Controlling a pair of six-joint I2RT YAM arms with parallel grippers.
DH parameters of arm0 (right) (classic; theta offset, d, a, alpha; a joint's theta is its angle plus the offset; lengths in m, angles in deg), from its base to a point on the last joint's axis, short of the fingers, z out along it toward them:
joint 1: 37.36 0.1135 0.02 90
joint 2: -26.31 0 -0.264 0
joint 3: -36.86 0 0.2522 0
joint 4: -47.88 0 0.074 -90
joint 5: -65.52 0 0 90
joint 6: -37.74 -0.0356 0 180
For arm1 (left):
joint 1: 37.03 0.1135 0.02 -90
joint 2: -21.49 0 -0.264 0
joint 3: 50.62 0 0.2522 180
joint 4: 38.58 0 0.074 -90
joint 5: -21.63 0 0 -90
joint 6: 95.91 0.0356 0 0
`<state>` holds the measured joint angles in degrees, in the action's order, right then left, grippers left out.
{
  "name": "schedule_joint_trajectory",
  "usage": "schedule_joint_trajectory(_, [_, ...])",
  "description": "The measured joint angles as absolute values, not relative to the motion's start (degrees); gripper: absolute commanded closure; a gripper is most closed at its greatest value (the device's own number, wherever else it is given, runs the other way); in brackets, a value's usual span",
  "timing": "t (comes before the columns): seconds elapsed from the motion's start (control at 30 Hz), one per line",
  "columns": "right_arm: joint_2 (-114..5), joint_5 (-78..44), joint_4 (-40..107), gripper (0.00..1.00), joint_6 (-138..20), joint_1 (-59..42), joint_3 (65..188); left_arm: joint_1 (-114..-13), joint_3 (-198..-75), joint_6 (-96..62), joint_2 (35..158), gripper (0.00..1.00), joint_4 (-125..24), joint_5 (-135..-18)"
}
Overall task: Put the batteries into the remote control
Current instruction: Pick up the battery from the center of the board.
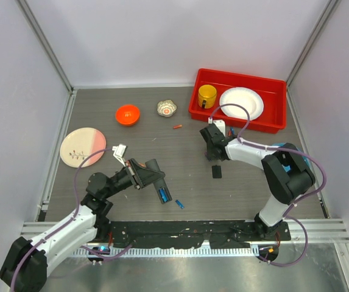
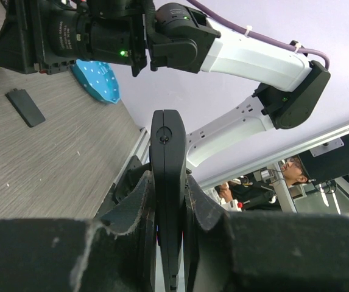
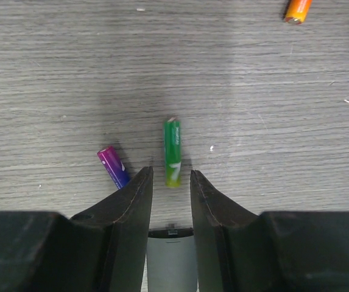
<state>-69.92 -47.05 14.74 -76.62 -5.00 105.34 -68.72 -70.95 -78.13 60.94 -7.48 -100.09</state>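
At the far right, a red plastic bin (image 1: 274, 100) holds a yellow mug (image 1: 207, 95) and a round white plate (image 1: 242, 103); a small orange bowl (image 1: 127, 114) sits to its left.

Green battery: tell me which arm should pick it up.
Right. The right gripper hangs open at the green battery; the left gripper is shut on the remote.

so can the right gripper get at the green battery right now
Probably yes: the green battery lies uncovered on the table, in line with the parted jaws of the right gripper; the purple battery lies clear of it.
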Motion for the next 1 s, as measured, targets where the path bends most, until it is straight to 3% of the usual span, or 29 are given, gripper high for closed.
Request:
schedule_joint_trajectory(0.33, [-71.3,-46.1,15.8,0.66,-76.7,-5.0,105.4,-68.7,-71.0,-78.1,60.0,1.0,-7.5,-99.9])
schedule_joint_trajectory(0.6, [-71.5,-46.4,16.3,0.55,-77.6,-5.6,105.5,-68.7,-71.0,-78.1,60.0,1.0,-7.5,-99.9])
schedule_joint_trajectory(1.0, [-73.7,-45.1,18.3,0.7,-80.3,-7.1,107.3,-68.7,-71.0,-78.1,60.0,1.0,-7.5,-99.9])
